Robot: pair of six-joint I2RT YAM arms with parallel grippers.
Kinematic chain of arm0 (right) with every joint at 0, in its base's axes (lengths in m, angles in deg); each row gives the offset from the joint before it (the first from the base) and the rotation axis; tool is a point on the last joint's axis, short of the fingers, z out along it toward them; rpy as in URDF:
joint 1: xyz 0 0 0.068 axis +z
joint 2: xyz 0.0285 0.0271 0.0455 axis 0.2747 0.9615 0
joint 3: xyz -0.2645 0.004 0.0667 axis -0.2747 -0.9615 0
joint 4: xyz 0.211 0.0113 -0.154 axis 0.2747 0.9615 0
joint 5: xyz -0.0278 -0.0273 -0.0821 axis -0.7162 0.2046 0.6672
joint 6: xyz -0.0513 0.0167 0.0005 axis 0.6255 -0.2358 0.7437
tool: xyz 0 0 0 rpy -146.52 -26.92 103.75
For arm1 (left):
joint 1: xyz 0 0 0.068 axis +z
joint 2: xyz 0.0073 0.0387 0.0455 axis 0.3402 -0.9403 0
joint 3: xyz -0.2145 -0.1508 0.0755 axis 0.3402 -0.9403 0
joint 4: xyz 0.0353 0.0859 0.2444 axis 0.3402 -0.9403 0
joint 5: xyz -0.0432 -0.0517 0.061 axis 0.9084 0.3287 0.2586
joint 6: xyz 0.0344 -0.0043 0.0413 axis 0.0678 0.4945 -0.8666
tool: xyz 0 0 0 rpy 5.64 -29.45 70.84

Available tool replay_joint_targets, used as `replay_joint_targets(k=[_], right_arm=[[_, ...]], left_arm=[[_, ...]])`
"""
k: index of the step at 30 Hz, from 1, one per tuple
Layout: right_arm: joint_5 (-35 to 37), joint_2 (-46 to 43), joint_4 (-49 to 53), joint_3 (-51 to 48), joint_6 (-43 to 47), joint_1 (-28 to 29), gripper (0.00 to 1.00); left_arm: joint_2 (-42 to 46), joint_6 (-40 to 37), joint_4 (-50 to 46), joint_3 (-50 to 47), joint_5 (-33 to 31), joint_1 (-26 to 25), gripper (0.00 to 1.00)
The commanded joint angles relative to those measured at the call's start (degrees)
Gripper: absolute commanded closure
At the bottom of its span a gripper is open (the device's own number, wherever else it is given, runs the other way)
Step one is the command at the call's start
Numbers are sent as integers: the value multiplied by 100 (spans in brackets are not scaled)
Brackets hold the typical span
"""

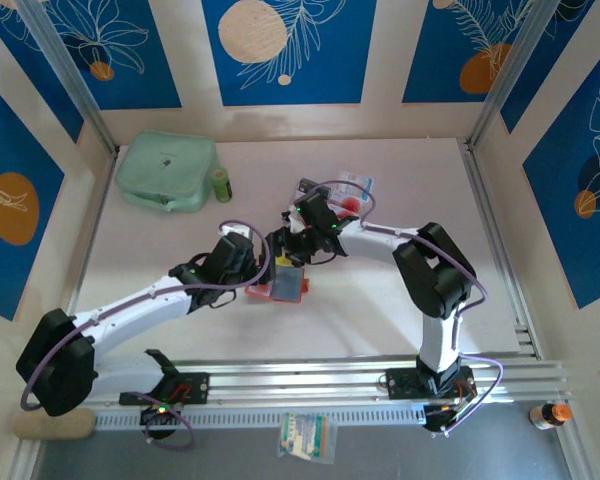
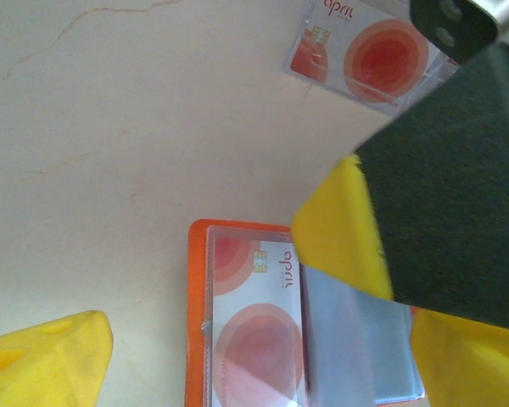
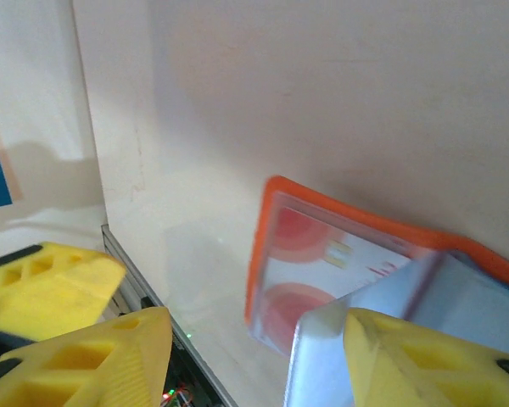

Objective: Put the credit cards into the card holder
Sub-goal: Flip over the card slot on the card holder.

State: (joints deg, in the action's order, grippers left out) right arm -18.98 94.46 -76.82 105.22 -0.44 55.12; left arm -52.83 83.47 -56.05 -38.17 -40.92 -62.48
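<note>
Card holder [image 2: 197, 322] edge on pale table [image 2: 110, 127]

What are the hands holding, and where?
Nothing: left hand and right hand stand open over the orange square card holder; its clear flap only touches one finger.

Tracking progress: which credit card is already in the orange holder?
The card behind the clear sleeve of the card holder; the other card lies in a clear plastic case on the table.

Two credit cards [image 2: 365, 59]; one card holder [image 2: 195, 322]; one pouch [image 1: 166, 172].
</note>
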Motion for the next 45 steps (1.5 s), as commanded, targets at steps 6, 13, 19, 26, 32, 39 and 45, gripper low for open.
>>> replay_joint_targets(k=[6, 13, 19, 26, 32, 39, 45], right_arm=[[-167, 695, 33, 453, -254, 99, 44], [-244, 761, -50, 534, -338, 82, 44], [-215, 435, -50, 344, -307, -15, 45], [-124, -24, -5, 8, -225, -129, 46], [567, -675, 886, -325, 390, -183, 46], [2145, -1055, 2292, -618, 1250, -82, 46], [2624, -895, 2575, -620, 1486, 148, 46]], left_arm=[[277, -7, -121, -286, -156, 119, 9], [194, -18, -54, -466, -168, 163, 10], [-187, -61, 159, -489, -147, 221, 10], [-1058, -145, 322, -78, -59, 380, 10], [-1387, -262, 261, 113, -77, 487, 9], [-1277, -290, 252, 14, -42, 525, 9], [-1255, -273, 254, -2, 2, 535, 9]])
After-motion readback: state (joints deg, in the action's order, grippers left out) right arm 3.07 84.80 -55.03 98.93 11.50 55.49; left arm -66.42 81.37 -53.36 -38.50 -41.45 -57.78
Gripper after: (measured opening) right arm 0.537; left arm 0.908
